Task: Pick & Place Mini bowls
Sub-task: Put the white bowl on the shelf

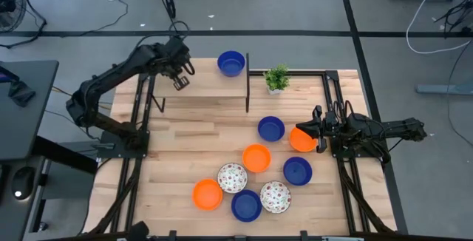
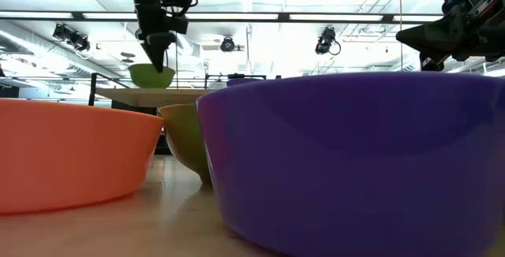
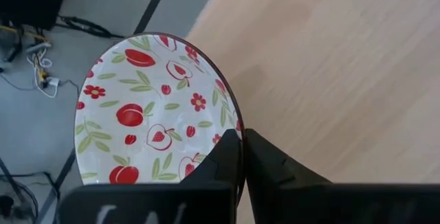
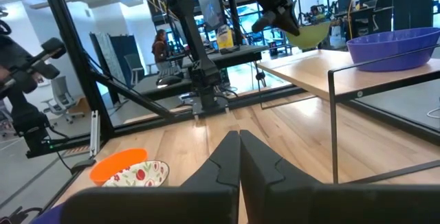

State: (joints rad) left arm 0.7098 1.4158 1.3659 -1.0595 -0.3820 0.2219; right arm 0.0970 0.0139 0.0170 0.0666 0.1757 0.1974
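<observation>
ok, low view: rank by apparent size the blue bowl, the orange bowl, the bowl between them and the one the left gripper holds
1. blue bowl
2. orange bowl
3. bowl between them
4. held bowl, in the left gripper
This ranks apparent size only. Nearness to the camera drives the order, so true sizes are unsure.

blue bowl [image 1: 231,63] | orange bowl [image 1: 256,157] | white floral-patterned bowl [image 3: 151,110] | green plant [image 1: 277,77]

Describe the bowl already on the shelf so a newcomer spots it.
Find the raised wooden shelf along the table's far edge, left of the potted plant. The solid blue bowl rests at its end nearest the plant; every other blue bowl lies on the tabletop below.
</observation>
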